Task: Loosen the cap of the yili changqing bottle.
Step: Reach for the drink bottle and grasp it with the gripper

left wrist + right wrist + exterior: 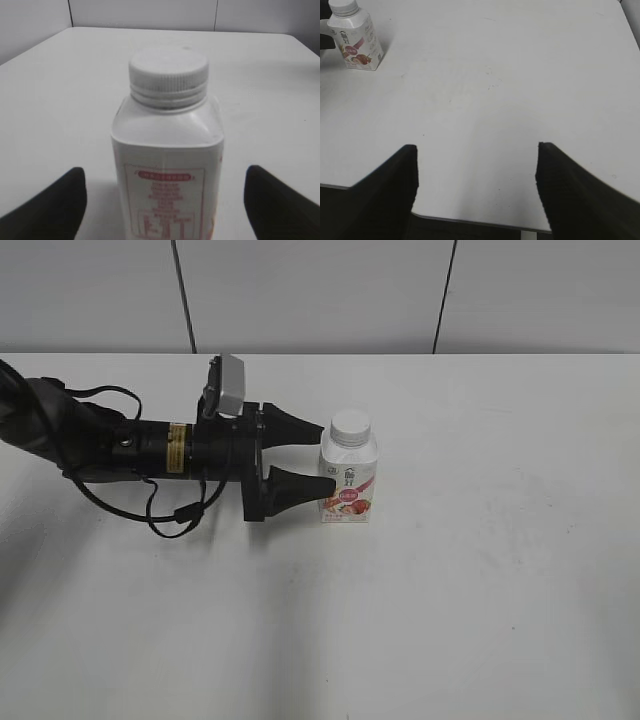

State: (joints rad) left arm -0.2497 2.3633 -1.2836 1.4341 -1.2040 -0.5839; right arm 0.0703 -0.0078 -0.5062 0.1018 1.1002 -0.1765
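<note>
Your worktop [480, 590] is white and bare around the bottle [349, 483], which stands upright a little right of the middle in the exterior view. Its cap [351, 426] sits on the neck, with the thread rings showing just under it in the left wrist view. Behind the worktop you have a pale panelled wall [320, 295]. A black cable [150, 510] loops beside the left arm, on the side away from the bottle.

You have wide open room to the right of the bottle and in front of it. In the right wrist view the near edge of the worktop runs just under the right tool [477, 187], and the bottle is far off in the top left corner.

Your left tool [312, 457] lies low and level, reaching in from the left. It is spread wide, one finger on each side of the bottle's body, and the near tip overlaps the label in the exterior view; you cannot tell from these views whether either finger touches. Your right tool is also spread wide and holds nothing.
</note>
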